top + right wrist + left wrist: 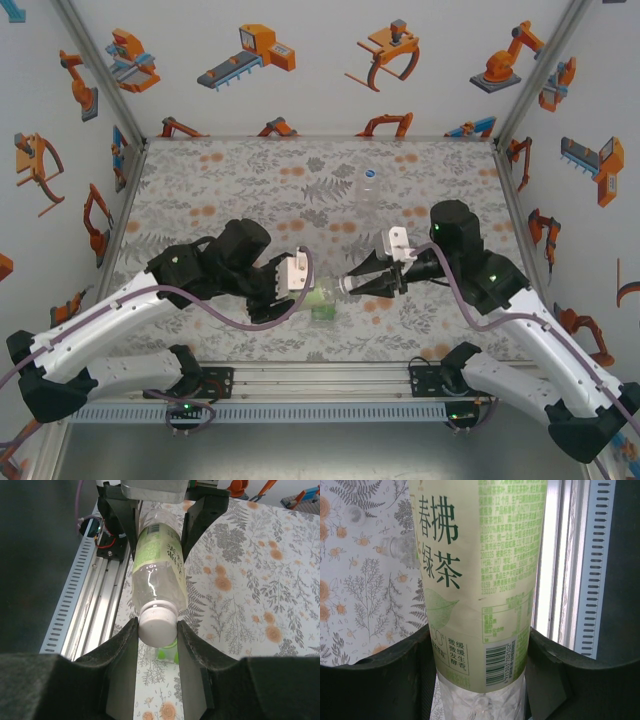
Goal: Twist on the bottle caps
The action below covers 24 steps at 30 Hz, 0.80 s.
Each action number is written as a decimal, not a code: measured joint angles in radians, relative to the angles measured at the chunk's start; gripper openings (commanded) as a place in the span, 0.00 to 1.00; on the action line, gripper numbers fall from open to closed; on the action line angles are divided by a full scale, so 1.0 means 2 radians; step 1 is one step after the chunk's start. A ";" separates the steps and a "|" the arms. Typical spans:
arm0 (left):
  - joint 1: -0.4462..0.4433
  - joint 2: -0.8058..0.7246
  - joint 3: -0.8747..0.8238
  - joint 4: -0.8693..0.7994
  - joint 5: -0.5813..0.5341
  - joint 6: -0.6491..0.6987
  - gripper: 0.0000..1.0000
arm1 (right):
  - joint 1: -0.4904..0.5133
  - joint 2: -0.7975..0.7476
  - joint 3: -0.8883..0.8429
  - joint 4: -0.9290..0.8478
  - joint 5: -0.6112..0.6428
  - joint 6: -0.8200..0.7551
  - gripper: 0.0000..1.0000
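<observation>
We are seeing the left gripper (pixel 298 283) clamping the body of the bottle with the pale yellow-green label (pixel 159 555), holding it above the patterned table (pixel 250 180) near its front edge. Its clear walls are looking empty. It is tilted, neck end higher, long axis running between the arms, neck pointing at the right gripper (pixel 352 286), which is pinching the white cap (pixel 158 623) sitting on that neck. A second clear bottle (pixel 368 195) is standing upright, well behind.
</observation>
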 measured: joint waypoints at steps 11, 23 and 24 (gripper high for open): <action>-0.001 -0.006 0.000 0.005 0.015 0.000 0.00 | 0.001 -0.015 -0.013 0.029 -0.016 0.001 0.00; -0.007 -0.033 0.000 0.016 0.025 0.004 0.00 | 0.001 -0.037 -0.035 0.126 -0.063 0.058 0.00; -0.007 -0.034 0.000 0.017 0.027 0.005 0.00 | 0.000 -0.037 -0.035 0.130 -0.067 0.060 0.00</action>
